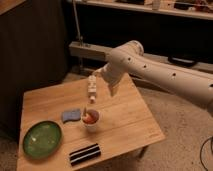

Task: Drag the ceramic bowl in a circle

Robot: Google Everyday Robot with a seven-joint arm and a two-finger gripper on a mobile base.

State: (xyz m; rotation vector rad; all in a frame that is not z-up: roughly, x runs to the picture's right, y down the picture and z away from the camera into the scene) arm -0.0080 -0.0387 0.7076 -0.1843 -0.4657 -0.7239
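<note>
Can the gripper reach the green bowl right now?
Likely yes: the gripper hangs open behind and to the right of the white cup; the ceramic bowl lies uncovered, and only a blue sponge sits between, low enough to pass over.

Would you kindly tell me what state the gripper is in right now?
Gripper: open, holding nothing, hovering behind and to the right of the cup, well away from the bowl.

One bowl [42,139], one cup [91,124], one sponge [71,115], one striped packet [84,153] — one hand [92,98], behind and right of cup.
</note>
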